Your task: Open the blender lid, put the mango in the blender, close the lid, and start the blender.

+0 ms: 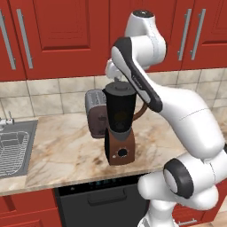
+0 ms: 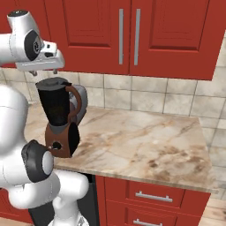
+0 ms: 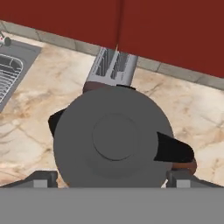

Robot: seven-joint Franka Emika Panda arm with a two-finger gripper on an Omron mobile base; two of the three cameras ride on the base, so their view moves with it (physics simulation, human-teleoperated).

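Hand view is looking straight down on the blender lid (image 3: 114,138), which is sitting flat on the jar rim with its raised centre knob facing the camera. Both finger tips (image 3: 43,178) are standing spread wide, one at each side of the lid's edge, pinching nothing. Behind the blender, the toaster (image 3: 112,66) is standing against the tiled wall, and a sink (image 3: 9,74) is lying off to one side.

Left base view is showing the blender (image 1: 119,126) standing upright on the marble counter (image 1: 62,150), its round dark knob facing forward and the toaster (image 1: 95,113) just beside it at the rear. The gripper (image 1: 116,76) is hanging directly above the lid.

Right base view is showing the gripper (image 2: 43,69) just over the lid (image 2: 52,83), apart from it, with the curved handle (image 2: 76,102) turned to the right. The mango cannot be made out in these pictures.
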